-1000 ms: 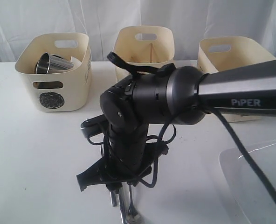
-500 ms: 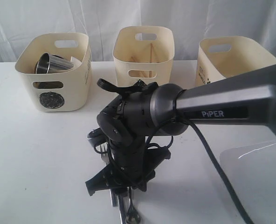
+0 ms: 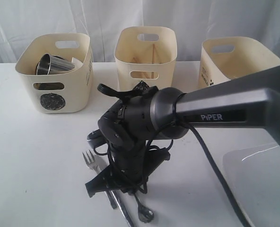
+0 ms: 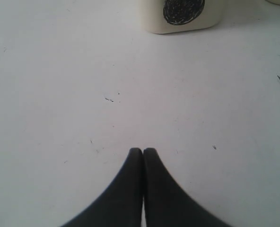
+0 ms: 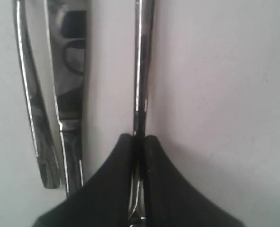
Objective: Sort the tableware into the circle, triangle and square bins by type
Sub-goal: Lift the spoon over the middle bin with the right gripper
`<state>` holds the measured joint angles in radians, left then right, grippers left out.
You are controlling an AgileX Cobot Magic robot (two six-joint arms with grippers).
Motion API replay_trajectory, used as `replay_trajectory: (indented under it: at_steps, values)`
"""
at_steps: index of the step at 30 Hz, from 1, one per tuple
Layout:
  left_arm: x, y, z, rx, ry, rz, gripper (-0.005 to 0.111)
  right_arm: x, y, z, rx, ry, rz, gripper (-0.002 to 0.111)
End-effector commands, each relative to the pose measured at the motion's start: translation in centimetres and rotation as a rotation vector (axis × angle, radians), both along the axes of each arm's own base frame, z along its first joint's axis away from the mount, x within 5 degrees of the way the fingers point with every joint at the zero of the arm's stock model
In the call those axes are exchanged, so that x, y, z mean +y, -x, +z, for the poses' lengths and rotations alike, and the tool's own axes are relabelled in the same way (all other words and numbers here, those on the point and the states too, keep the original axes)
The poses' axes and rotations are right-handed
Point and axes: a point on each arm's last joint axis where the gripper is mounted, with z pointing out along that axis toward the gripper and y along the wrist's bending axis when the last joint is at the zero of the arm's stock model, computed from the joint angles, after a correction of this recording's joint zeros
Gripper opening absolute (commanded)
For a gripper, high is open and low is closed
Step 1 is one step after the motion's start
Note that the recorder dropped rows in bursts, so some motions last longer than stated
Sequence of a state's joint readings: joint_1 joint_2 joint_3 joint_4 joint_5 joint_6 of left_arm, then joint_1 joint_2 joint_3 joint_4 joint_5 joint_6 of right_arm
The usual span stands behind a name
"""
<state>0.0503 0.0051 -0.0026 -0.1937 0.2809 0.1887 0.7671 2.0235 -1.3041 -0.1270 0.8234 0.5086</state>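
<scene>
Right gripper (image 5: 138,138) pinches the spoon (image 5: 143,71) beside the knife (image 5: 73,71); left gripper (image 4: 143,151) hangs closed above the table (image 4: 59,71).

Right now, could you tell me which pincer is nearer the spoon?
Right: the right pincer grips the spoon by its handle; the left pincer sits over bare table, well away.

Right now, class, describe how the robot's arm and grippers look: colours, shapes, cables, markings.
The right arm has black rounded joints and a grey link lettered PiPER in white; a black cable trails along it. The left gripper and right gripper have matte black, curved, tapering fingers.
</scene>
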Motion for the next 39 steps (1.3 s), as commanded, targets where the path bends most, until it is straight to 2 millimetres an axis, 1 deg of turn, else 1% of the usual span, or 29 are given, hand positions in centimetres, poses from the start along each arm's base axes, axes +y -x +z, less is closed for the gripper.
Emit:
replay_trajectory:
  at_steps: [1,3,6,9,12,15,17,19,22,25,26,27,28,31,35,39]
  values:
    - [-0.1,0.0,0.0,-0.002,0.020,0.000,0.000,-0.5,-0.2,1.1,-0.047,0.041,0.038,0.000]
    - [-0.1,0.0,0.0,-0.002,0.020,0.000,0.000,-0.9,-0.1,2.7,-0.075,0.050,0.047,0.000]
    - [-0.1,0.0,0.0,-0.002,0.020,0.000,0.000,-1.5,0.1,5.8,-0.148,0.031,0.061,0.000]
    - [-0.1,0.0,0.0,-0.002,0.020,0.000,0.000,-2.3,0.4,9.4,-0.263,-0.014,0.063,0.000]
    - [-0.1,0.0,0.0,-0.002,0.020,0.000,0.000,-2.9,0.4,13.3,-0.444,-0.089,0.074,0.000]
    - [-0.1,0.0,0.0,-0.002,0.020,0.000,0.000,-3.6,-0.1,17.3,-0.701,-0.167,0.085,0.000]
    - [-0.1,0.0,0.0,-0.002,0.020,0.000,0.000,-4.1,-0.6,19.2,-0.848,-0.206,0.056,0.000]
    - [-0.1,0.0,0.0,-0.002,0.020,0.000,0.000,-4.9,-1.5,20.3,-0.969,-0.218,-0.001,0.000]
    - [-0.1,0.0,0.0,-0.002,0.020,0.000,0.000,-6.5,-3.3,21.0,-1.103,-0.252,-0.147,0.000]
    - [-0.1,0.0,0.0,-0.002,0.020,0.000,0.000,-7.8,-5.3,21.4,-1.251,-0.298,-0.240,0.000]
    - [-0.1,0.0,0.0,-0.002,0.020,0.000,0.000,-8.3,-5.9,21.2,-1.271,-0.356,-0.306,0.000]
    - [-0.1,0.0,0.0,-0.002,0.020,0.000,0.000,-8.9,-6.6,21.2,-1.274,-0.404,-0.413,0.000]
    - [-0.1,0.0,0.0,-0.002,0.020,0.000,0.000,-9.2,-7.1,20.7,-1.269,-0.422,-0.468,0.000]
    - [-0.1,0.0,0.0,-0.002,0.020,0.000,0.000,-10.1,-9.0,19.3,-1.249,-0.380,-0.490,0.000]
    - [-0.1,0.0,0.0,-0.002,0.020,0.000,0.000,-9.9,-11.0,17.0,-1.196,-0.366,-0.474,0.000]
    - [-0.1,0.0,0.0,-0.002,0.020,0.000,0.000,-9.5,-13.4,15.6,-1.169,-0.367,-0.457,0.000]
